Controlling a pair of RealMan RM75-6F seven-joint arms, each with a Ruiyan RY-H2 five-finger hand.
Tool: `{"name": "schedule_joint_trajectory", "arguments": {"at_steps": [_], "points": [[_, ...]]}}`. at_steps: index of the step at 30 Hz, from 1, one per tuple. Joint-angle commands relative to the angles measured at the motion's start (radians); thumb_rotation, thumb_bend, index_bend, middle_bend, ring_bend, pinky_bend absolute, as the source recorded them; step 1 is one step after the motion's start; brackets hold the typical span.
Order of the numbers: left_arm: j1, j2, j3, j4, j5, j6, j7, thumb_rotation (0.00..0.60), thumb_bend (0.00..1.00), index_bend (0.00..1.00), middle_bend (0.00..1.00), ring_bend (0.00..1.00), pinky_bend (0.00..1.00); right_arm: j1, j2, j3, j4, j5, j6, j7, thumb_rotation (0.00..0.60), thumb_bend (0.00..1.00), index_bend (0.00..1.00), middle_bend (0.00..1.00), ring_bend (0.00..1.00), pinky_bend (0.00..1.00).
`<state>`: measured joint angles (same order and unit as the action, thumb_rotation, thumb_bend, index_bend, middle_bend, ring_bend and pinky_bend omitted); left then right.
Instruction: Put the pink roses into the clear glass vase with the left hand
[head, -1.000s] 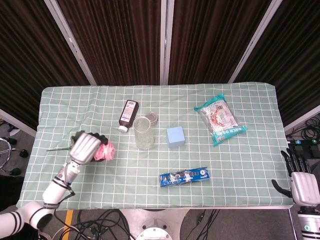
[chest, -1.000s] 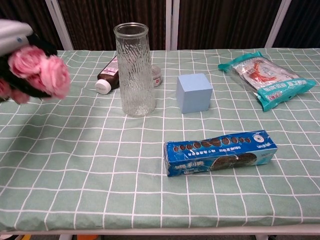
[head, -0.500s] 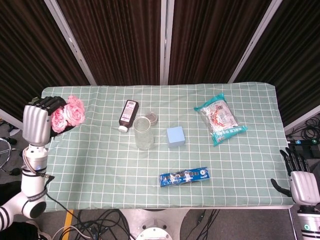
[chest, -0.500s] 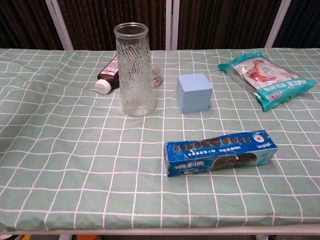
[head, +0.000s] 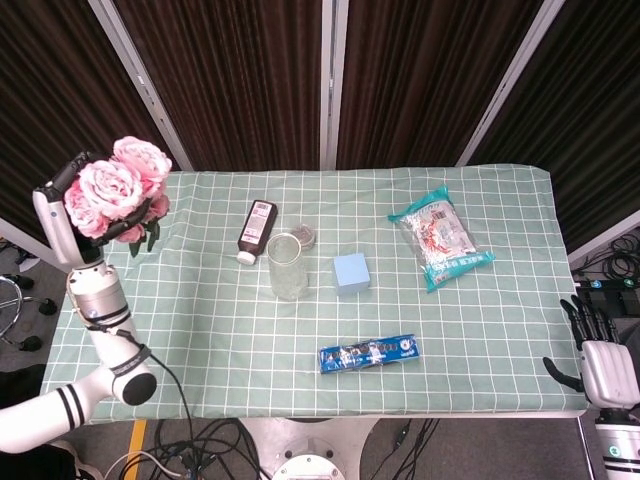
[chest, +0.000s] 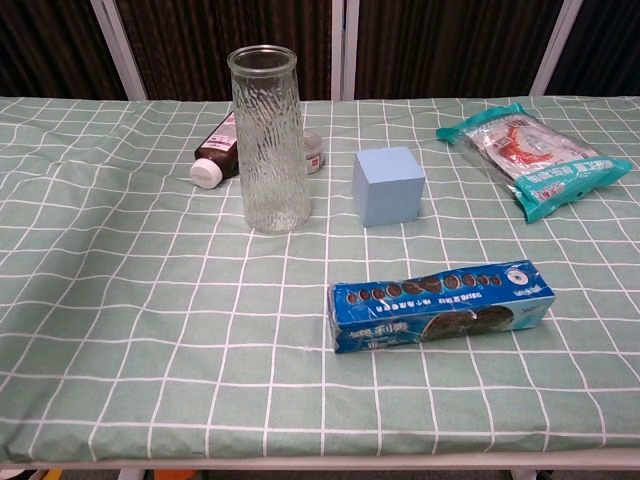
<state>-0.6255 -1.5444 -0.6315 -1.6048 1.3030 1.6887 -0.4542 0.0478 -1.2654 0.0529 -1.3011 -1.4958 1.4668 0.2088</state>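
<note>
**Roses lifted, carry to the vase pending**

The bench (head: 480, 340), under its green checked cloth, is carrying everything but the flowers. The left robot hand (head: 60, 215) is gripping the pink roses (head: 115, 185) high at the nine o'clock edge of the head view, well apart from the clear glass vase (head: 285, 265), which is standing upright near the middle; the chest view is not showing the hand. The right robot hand (head: 600, 365) is hanging off the bench at four o'clock, holding nothing, fingers apart.

The step in hand looks like the carry after pickup. Next, the bouquet likely needs travelling toward three o'clock until it is above the vase mouth, stems downward, then lowering.

The blooms are facing up toward the camera; the stems are hidden, so the long axis seems roughly vertical.
</note>
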Motion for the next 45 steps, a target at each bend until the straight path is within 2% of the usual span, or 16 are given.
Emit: {"name": "schedule_joint_trajectory", "arguments": {"at_steps": [1,10,20,29,38,43,45], "points": [[-0.049,-0.045,-0.089,-0.067,-0.125,-0.057,-0.057,0.600,0.25,0.60,0.56,0.55,0.67,0.000,-0.001,0.001,-0.001,0.000,0.001,0.002,0.600,0.14,0.00,0.00,0.00,0.00],[-0.138,-0.087,-0.200,-0.122,-0.298,-0.171,-0.070,0.600,0.25,0.59,0.55,0.55,0.67,0.005,-0.006,0.002,0.013,0.011,-0.016,0.010,0.600,0.14,0.00,0.00,0.00,0.00],[-0.222,-0.149,-0.209,-0.082,-0.335,-0.214,-0.055,0.600,0.25,0.58,0.55,0.54,0.66,0.008,-0.012,0.003,0.033,0.019,-0.031,0.035,0.600,0.14,0.00,0.00,0.00,0.00],[-0.243,-0.224,-0.152,0.000,-0.337,-0.231,-0.077,0.600,0.26,0.58,0.54,0.53,0.65,0.003,-0.016,0.004,0.064,0.030,-0.037,0.070,0.600,0.14,0.00,0.00,0.00,0.00],[-0.233,-0.297,-0.068,0.070,-0.305,-0.241,-0.093,0.600,0.26,0.57,0.53,0.52,0.65,-0.002,-0.028,0.002,0.100,0.041,-0.050,0.099,0.600,0.14,0.00,0.00,0.00,0.00],[-0.201,-0.303,-0.020,0.058,-0.312,-0.291,-0.106,0.600,0.23,0.51,0.48,0.47,0.60,0.001,-0.034,0.002,0.109,0.041,-0.058,0.103,0.600,0.14,0.00,0.00,0.00,0.00],[-0.185,-0.295,0.005,0.043,-0.311,-0.322,-0.113,0.600,0.21,0.44,0.43,0.42,0.56,0.002,-0.035,0.003,0.109,0.041,-0.060,0.102,0.600,0.14,0.00,0.00,0.00,0.00]]}}
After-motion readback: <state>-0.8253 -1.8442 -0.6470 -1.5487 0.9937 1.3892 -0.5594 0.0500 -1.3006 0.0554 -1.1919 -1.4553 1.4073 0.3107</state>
